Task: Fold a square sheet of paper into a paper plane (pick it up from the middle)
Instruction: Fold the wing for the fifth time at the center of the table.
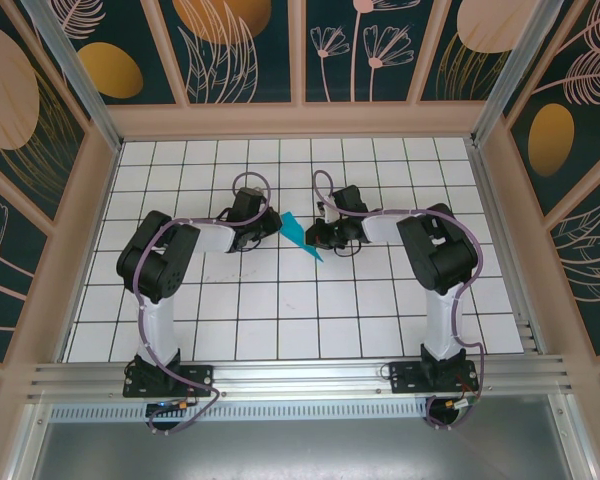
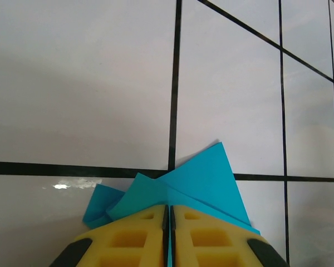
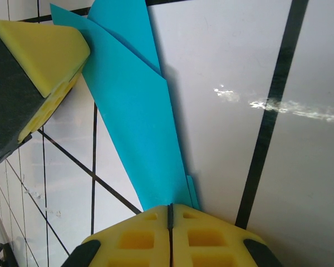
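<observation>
1. The left gripper [image 1: 271, 226] has its yellow pads slightly apart, at one end of the paper plane [image 1: 302, 236].
2. The teal, creased plane spans between both grippers over the gridded table [image 1: 280, 300].
3. The right gripper [image 1: 318, 238] pinches the other end, pads closed.

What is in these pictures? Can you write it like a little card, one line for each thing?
paper: folded teal paper, narrow and pointed, with creased layers
left arm: left tool slightly open at the wider end of the paper
right arm: right tool shut on the narrower end
place: paper between both tools over the white grid table
touching the table: cannot tell
</observation>
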